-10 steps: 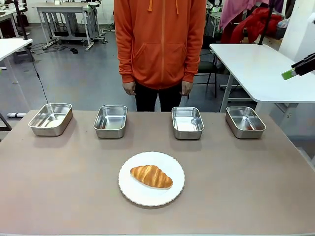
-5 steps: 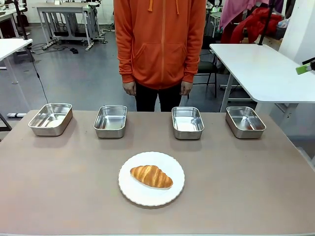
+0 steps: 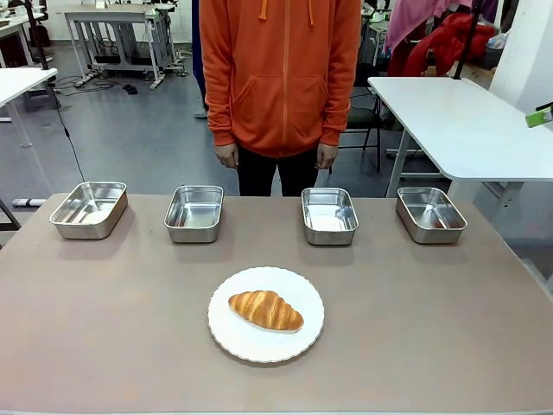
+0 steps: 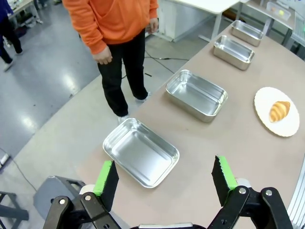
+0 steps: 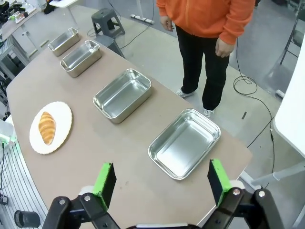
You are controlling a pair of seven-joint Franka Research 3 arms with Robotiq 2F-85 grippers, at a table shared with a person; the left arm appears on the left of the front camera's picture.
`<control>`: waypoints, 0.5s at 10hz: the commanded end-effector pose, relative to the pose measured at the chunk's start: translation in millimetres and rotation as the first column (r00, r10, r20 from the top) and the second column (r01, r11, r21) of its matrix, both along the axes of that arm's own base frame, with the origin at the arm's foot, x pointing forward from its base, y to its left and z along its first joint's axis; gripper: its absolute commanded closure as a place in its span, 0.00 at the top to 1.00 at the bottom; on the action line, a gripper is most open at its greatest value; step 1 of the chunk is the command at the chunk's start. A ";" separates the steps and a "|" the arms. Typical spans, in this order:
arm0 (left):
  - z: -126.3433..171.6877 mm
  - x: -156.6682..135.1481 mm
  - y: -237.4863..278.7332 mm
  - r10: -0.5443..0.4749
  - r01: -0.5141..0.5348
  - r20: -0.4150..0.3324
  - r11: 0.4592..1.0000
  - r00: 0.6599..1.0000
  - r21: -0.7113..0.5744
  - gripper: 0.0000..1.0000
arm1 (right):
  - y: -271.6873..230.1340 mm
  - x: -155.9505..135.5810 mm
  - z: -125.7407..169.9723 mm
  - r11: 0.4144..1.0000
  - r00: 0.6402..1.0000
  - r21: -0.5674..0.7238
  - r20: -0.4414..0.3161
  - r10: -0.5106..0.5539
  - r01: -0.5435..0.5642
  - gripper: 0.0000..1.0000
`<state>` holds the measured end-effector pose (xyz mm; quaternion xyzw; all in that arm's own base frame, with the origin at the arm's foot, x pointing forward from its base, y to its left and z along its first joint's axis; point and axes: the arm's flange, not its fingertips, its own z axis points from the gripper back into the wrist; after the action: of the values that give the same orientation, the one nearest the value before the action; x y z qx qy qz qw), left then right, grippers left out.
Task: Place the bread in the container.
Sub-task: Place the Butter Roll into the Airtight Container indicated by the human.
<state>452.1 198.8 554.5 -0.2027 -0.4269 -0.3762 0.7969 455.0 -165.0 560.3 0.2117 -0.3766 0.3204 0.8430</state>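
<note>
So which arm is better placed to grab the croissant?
Left, but barely. The left hand and right hand both hang open above the ends of the table; the croissant lies a touch left of the front view's middle.

The front view's right edge cuts off the right pincer [image 3: 543,114], all but a green pad tip.

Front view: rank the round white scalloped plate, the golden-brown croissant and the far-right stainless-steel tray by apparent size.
1. The round white scalloped plate, clearly largest.
2-3. The golden-brown croissant and the far-right stainless-steel tray: they span about alike, and the tray sits farther from the camera, so unranked.
</note>
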 end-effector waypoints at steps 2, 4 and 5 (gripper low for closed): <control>-0.2 -1.1 1.8 -0.001 0.001 0.001 1.000 1.000 -0.002 1.00 | -2.5 -1.5 1.0 1.000 1.000 0.001 0.006 0.004 -0.004 1.00; -0.2 -1.1 1.8 -0.001 0.001 0.001 1.000 1.000 -0.002 1.00 | -2.5 -1.5 1.0 1.000 1.000 0.001 0.006 0.004 -0.004 1.00; -0.2 -1.1 1.8 -0.001 0.001 0.001 1.000 1.000 -0.002 1.00 | -2.5 -1.5 1.0 1.000 1.000 0.001 0.006 0.004 -0.004 1.00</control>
<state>451.5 201.3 553.3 -0.2023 -0.4263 -0.3740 0.7984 452.7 -167.2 561.0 0.2079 -0.3732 0.3187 0.8461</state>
